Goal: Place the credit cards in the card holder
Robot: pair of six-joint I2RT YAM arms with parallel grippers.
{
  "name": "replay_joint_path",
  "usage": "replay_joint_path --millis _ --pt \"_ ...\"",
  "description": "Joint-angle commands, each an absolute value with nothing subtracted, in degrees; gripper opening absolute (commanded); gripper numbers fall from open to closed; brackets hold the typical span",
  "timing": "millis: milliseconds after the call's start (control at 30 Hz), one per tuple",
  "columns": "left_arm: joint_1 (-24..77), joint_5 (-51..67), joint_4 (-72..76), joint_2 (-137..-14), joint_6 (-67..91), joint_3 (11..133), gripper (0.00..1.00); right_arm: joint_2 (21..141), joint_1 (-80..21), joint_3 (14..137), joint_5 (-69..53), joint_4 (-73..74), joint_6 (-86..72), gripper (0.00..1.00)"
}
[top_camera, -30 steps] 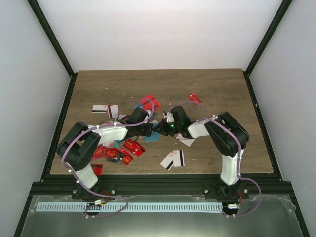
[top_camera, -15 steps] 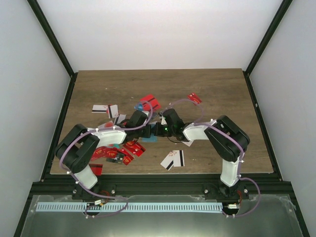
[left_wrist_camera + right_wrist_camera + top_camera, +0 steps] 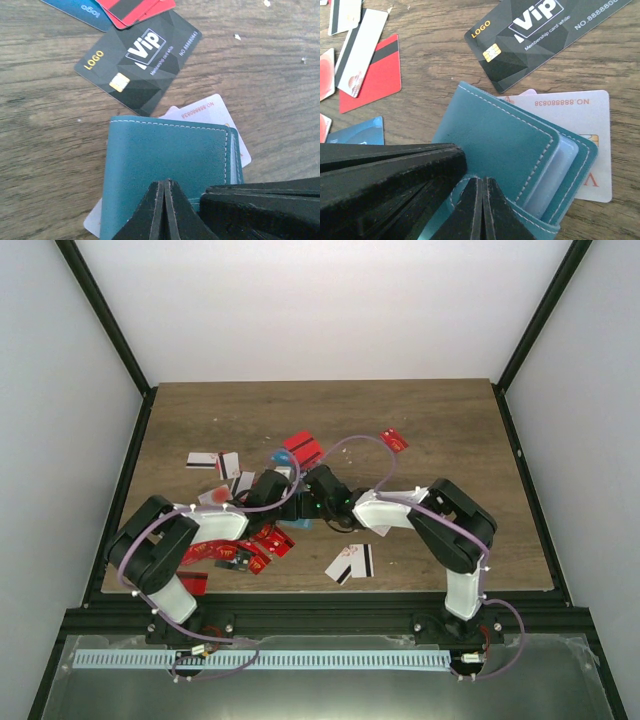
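The teal card holder (image 3: 165,150) lies folded on the wooden table (image 3: 450,440), on top of a white card (image 3: 205,110). My left gripper (image 3: 164,182) is shut, its tip down on the holder's cover. My right gripper (image 3: 482,180) is shut too, its tip at the holder's (image 3: 505,135) near edge by the thumb cutout, right beside the left fingers (image 3: 390,170). Nothing shows between either pair of jaws. The holder's light blue inside peeks out at its open edge. A black VIP credit card (image 3: 540,35) lies just beyond it. From above, both grippers (image 3: 305,506) meet mid-table.
Red cards (image 3: 235,552) are piled at the front left, with white striped ones (image 3: 203,459) farther back left. A red card (image 3: 303,448) and another (image 3: 394,439) lie behind the arms. A white black-striped card (image 3: 350,562) sits front centre. A blue card (image 3: 357,132) lies left of the holder.
Both grippers have slid left and drawn together over the card holder. The right arm has stretched farther left. Both jaws stayed shut.
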State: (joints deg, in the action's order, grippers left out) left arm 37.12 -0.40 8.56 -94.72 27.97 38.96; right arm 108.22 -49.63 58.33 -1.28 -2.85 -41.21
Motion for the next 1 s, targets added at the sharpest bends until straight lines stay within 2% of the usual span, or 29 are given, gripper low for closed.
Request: replay_joint_path --millis 0,267,700,767,867,967 --pt "39.36 1.25 3.82 -98.42 32.05 34.94 0.04 119.29 -58.85 58.92 2.53 11.32 -42.23 0.01" --pt "39.88 2.81 8.87 -96.68 34.23 31.12 0.04 115.5 -59.23 57.45 -0.5 8.34 -43.93 0.01" --pt "39.73 0.44 -2.47 -87.2 29.4 41.23 0.05 96.4 -48.36 54.7 -10.47 0.37 -41.34 0.01" --pt "39.67 -0.46 -4.09 -85.93 28.96 42.68 0.07 93.56 -45.8 53.04 -12.68 -1.24 -40.61 0.07" --pt "39.58 -2.24 -6.55 -84.89 28.51 44.66 0.09 89.17 -42.21 50.61 -14.43 -2.9 -39.19 0.29" --pt "39.44 -4.51 -8.56 -83.8 28.26 45.64 0.1 85.05 -39.15 48.89 -14.38 -3.0 -37.74 0.65"
